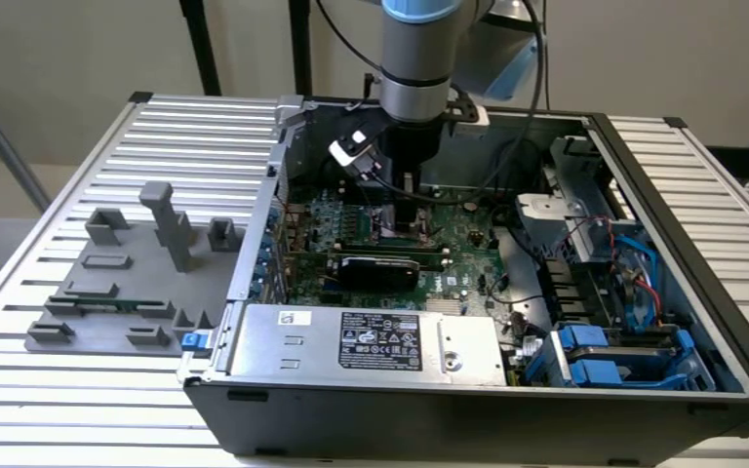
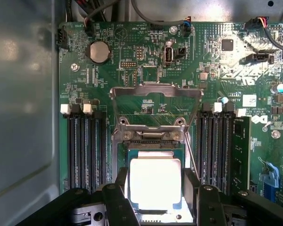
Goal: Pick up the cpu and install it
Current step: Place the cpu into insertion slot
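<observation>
- An open computer case (image 1: 479,419) lies on its side on the slatted desk (image 1: 192,127), across the middle and the exterior view's right.
- Inside it are the green motherboard (image 1: 466,258), a silver power supply (image 1: 368,341) along the near wall, and blue drive trays (image 1: 609,356) at the lower right of the exterior view.
- The arm reaches straight down into the case, and its claw (image 1: 408,210) is low over the board.
- In the wrist view the claw (image 2: 156,178) is spread wide, with a black finger (image 2: 121,188) against each of two opposite edges of the cpu (image 2: 154,188), gripping it.
- The cpu lies flat with its silvery face up, square with the socket beneath it. It is nearly square, so no long axis stands out.
- The socket's metal lid (image 2: 155,92) stands flipped open just beyond the cpu.
- Black memory slots (image 2: 85,150) flank the socket on both sides, and a coin battery (image 2: 98,51) sits farther off.
- A grey fixture (image 1: 128,273) rests on the desk at the exterior view's left, well apart from the case.
</observation>
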{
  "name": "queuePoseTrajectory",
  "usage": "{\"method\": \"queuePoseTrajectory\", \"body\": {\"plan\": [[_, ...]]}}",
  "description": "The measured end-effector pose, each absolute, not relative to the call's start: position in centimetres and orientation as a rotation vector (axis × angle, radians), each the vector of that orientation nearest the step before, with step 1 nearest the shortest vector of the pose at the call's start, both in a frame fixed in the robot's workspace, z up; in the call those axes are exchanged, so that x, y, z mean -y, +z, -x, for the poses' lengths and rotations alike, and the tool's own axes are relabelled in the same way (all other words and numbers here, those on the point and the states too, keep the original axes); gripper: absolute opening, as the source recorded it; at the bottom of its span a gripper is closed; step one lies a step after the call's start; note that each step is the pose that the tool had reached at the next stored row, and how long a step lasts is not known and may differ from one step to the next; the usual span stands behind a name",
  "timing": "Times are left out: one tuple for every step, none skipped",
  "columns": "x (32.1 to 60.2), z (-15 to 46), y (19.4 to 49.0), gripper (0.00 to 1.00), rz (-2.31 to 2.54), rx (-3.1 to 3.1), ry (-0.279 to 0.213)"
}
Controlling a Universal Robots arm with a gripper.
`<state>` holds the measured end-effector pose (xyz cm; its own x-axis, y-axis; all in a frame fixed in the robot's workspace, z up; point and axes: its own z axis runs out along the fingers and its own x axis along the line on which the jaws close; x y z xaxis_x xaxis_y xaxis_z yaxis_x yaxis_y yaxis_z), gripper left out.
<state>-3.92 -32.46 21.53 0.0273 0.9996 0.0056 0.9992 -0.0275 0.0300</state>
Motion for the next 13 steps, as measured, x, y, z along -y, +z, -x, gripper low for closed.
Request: {"method": "queuePoseTrajectory", "body": {"plan": [[32.46,3.81,21.43,0.55,-2.241,-2.178,0.037],[32.46,3.71,21.35,0.55,-2.242,-2.179,0.035],[32.46,3.68,21.3,0.55,-2.243,-2.179,0.034],[32.46,3.68,21.27,0.55,-2.244,-2.179,0.032],[32.47,3.69,21.27,0.55,-2.244,-2.179,0.031],[32.47,3.68,21.27,0.55,-2.244,-2.179,0.031],[32.46,3.68,21.23,0.55,-2.244,-2.18,0.032],[32.46,3.67,21.17,0.55,-2.244,-2.18,0.032],[32.45,3.67,21.11,0.55,-2.244,-2.18,0.032],[32.46,3.68,21.05,0.55,-2.244,-2.18,0.032],[32.46,3.68,20.97,0.55,-2.244,-2.18,0.032],[32.46,3.69,20.91,0.55,-2.244,-2.18,0.032],[32.46,3.7,20.84,0.55,-2.244,-2.18,0.032]]}}
